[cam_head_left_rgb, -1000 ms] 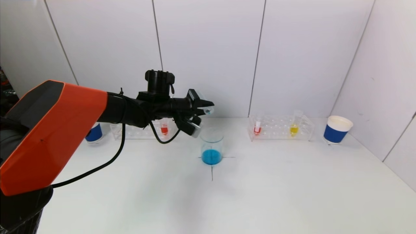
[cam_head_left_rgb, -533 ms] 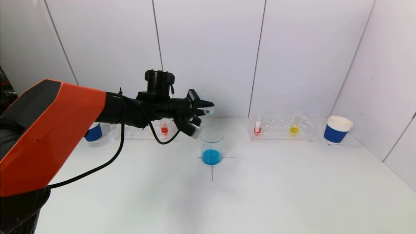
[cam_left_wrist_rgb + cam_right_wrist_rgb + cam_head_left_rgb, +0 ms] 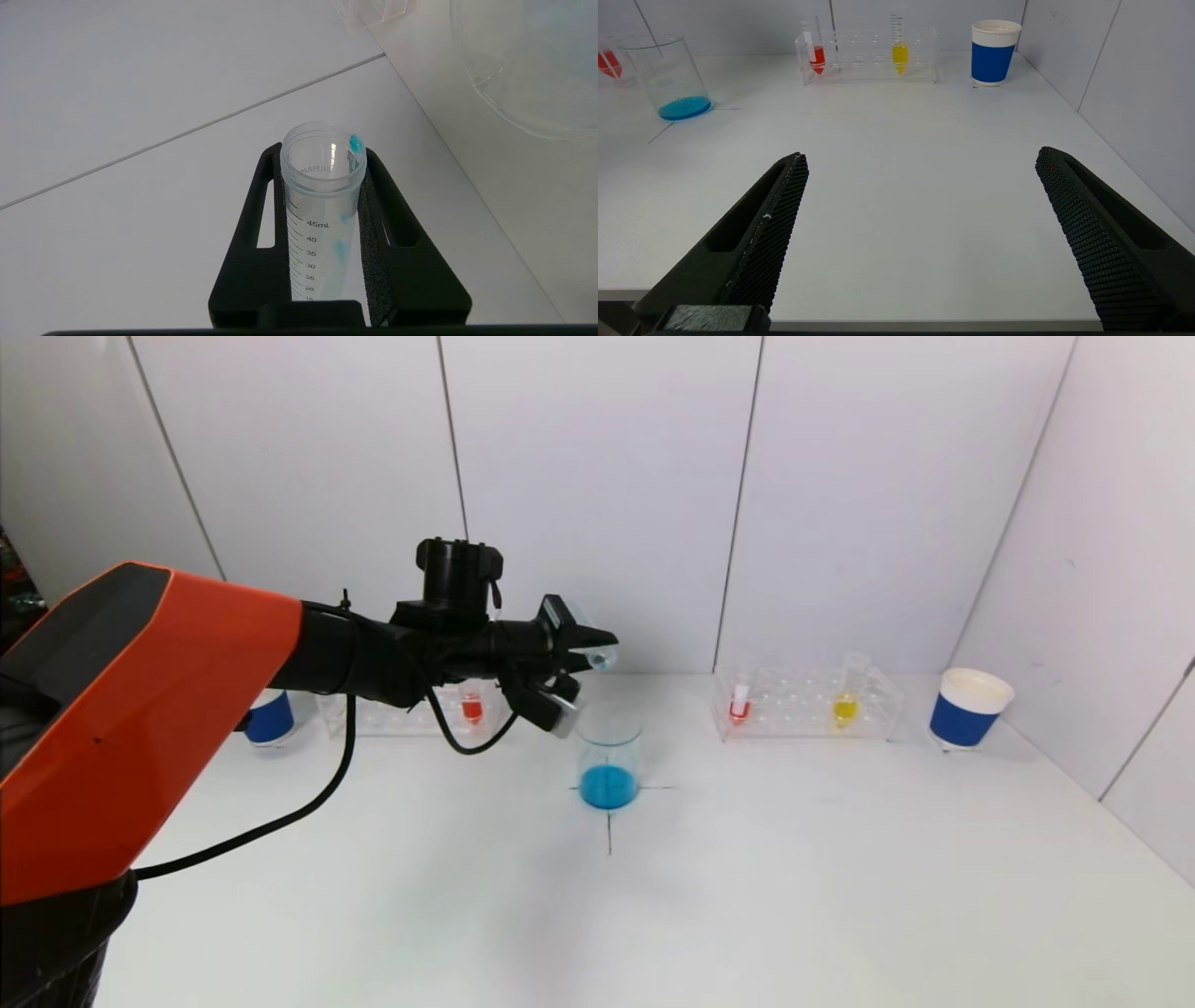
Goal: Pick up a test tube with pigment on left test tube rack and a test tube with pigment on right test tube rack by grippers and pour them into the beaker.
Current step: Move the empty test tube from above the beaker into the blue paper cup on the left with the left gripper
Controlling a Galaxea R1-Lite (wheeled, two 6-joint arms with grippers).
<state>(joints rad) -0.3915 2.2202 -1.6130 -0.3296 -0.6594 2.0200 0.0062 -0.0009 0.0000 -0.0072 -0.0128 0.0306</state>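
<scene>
blue pigment is seen in the clear beaker point(image 3: 609, 756), and blue smears inside the clear test tube point(image 3: 322, 205) gripped by the black left tool point(image 3: 322, 233). red point(image 3: 740, 707) and yellow point(image 3: 845, 707) pigment is held in the right rack's tubes, red point(image 3: 472, 707) in the left's. two paper cups point(image 3: 969, 707) are banded blue and white. the worktop point(image 3: 747, 877) is white.

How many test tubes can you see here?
4: an emptied tube clamped in the left gripper above the beaker, a red one in the left rack, red and yellow ones in the right rack. The arm may hide others.
</scene>
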